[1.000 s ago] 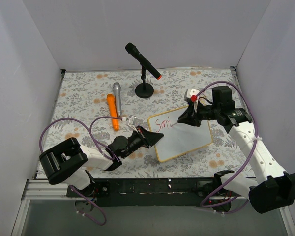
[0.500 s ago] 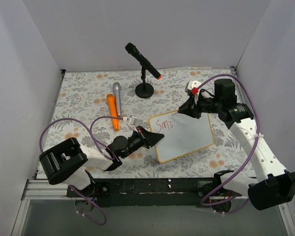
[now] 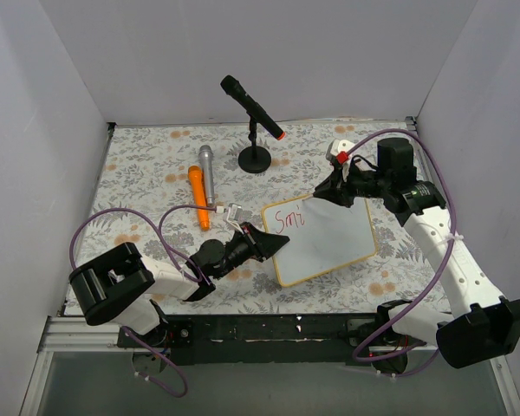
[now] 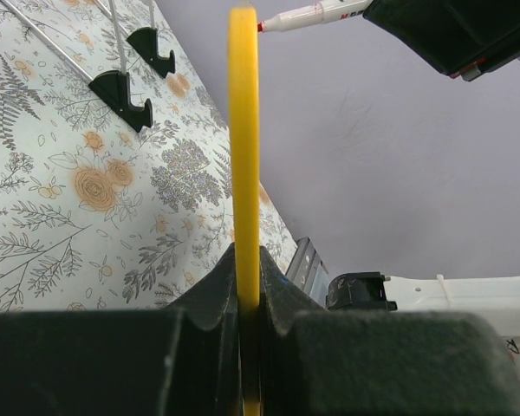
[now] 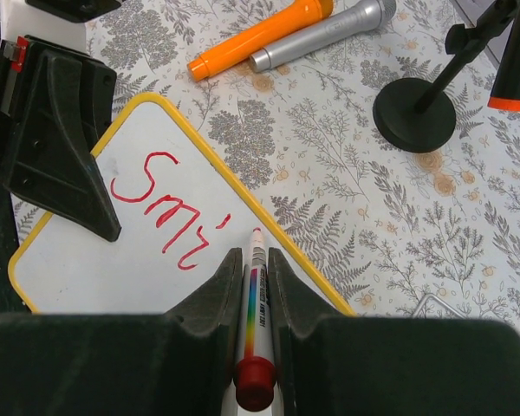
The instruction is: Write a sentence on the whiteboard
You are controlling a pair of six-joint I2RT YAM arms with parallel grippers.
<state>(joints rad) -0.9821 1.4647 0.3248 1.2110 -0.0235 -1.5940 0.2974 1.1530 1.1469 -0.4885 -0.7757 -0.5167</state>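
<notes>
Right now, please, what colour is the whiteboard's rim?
Yellow whiteboard rim; left wrist view shows it best.

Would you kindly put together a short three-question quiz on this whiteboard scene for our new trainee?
1. True or false: the left arm's jaws are shut on the yellow rim of the whiteboard.
2. What do the right arm's jaws hold? A) orange microphone B) red marker C) microphone stand
3. Fill in: the red writing on the board reads "___".
Key: 1 true; 2 B; 3 Smi.
</notes>
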